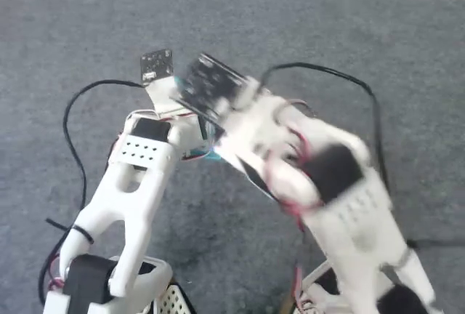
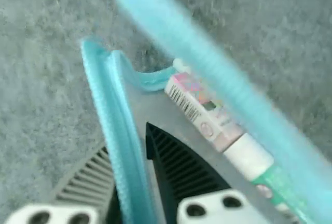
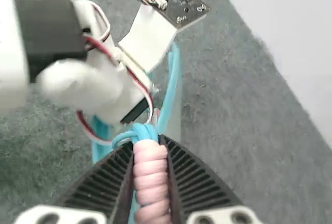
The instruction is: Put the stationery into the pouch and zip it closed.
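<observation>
Pale blue pouch (image 2: 101, 79), open, at the centre of the grey table (image 1: 327, 30), with a labelled pen (image 2: 207, 115) inside. Left tool (image 2: 126, 138), entering from 7 o'clock, is clenched across the pouch's zipper edge, with one finger inside. Right tool (image 3: 147, 143), entering from 5 o'clock, grasps the pink ribbed pull (image 3: 149, 172).

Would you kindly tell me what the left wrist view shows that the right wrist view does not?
Left wrist view: a labelled pen lying inside the open pouch. Right wrist view: a pink ribbed pull pinched between the right fingers, plus the left arm's wrist. Shared: the light blue pouch and the grey carpet.
</observation>
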Controlling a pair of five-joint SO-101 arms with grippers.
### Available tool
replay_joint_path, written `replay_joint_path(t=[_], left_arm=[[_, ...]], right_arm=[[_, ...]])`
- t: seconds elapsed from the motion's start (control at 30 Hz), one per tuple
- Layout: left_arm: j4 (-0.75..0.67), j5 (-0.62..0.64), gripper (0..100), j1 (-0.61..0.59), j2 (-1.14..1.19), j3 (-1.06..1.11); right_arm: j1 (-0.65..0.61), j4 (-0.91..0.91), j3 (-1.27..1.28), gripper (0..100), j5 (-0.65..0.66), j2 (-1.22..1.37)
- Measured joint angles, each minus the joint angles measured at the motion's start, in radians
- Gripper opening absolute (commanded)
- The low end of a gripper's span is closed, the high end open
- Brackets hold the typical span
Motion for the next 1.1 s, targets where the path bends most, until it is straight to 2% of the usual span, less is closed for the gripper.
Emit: replay_joint_path(t=[0.23,0.37,0.5,0.63,0.77,1.0,1.1], left_arm=[[-0.009,0.0,1,-0.008,0.002,-0.005],[-0.011,0.002,1,-0.003,-0.002,-0.003],[-0.011,0.068,1,-0.043,-0.002,-0.003],[-0.011,0.11,1,-0.072,0.005,-0.018],[-0.011,0.126,1,-0.095,0.008,-0.02],[0.0,0.12,1,-0.115,0.008,-0.02],[0.0,0.12,1,-0.126,0.009,-0.02]], right_arm=[[0.0,0.04,-0.315,0.8,0.0,0.259],[0.0,0.196,-0.56,0.8,-0.009,0.385],[0.0,0.382,-0.726,0.7,-0.074,0.453],[0.0,0.393,-0.738,0.9,-0.17,0.454],[-0.032,0.393,-0.718,1.0,-0.163,0.442],[-0.244,0.394,-0.578,1.9,0.005,0.287],[-0.338,0.394,-0.479,10.6,0.058,0.187]])
